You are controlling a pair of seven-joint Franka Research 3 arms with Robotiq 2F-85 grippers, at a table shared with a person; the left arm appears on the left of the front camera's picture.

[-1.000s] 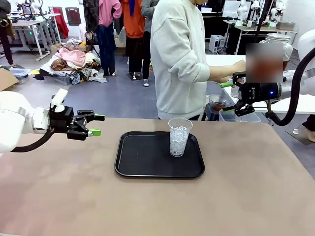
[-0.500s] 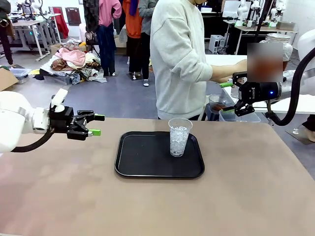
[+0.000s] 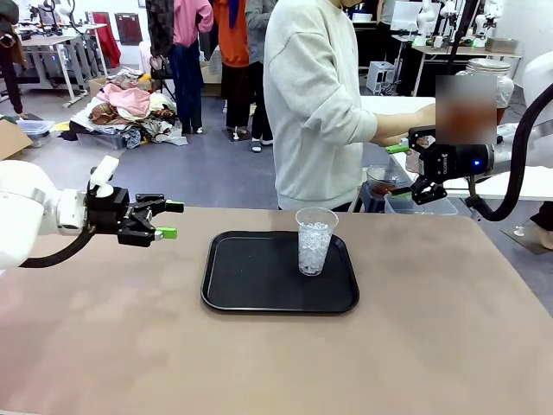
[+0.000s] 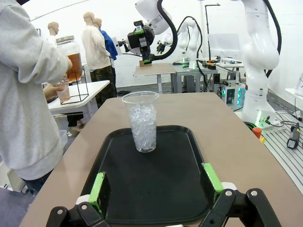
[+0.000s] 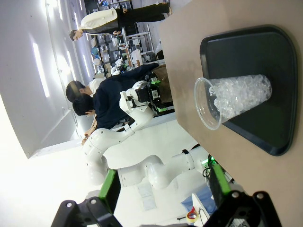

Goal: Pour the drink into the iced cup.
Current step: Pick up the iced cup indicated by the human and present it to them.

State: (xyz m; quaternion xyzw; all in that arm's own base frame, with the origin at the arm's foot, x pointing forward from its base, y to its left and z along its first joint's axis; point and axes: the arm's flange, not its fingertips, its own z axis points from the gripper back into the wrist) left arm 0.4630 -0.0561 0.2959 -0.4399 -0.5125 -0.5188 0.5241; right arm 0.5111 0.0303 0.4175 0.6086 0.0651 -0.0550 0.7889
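Note:
A clear plastic cup (image 3: 315, 240) full of ice stands upright on the right half of a black tray (image 3: 251, 285). The drink (image 4: 74, 64) is amber liquid in a glass dispenser jar (image 3: 489, 71) on a side table at the far right. There a person (image 3: 315, 104) holds a second cup (image 4: 63, 91) with some brown liquid under the jar. My left gripper (image 3: 168, 220) hovers open left of the tray, fingers toward the iced cup (image 4: 142, 120). My right gripper (image 3: 398, 170) hangs open beyond the table's far right edge. Its own view has the iced cup (image 5: 234, 101) on the tray (image 5: 274, 56).
The brown table (image 3: 276, 363) is bare around the tray. The person stands against its far edge, turned toward the side table (image 4: 90, 90). A storage bin (image 3: 423, 206) sits below my right gripper. Clothes, tables and other people are farther back.
The person's forearm has shifted slightly at the dispenser. Both arms and the iced cup have stayed still.

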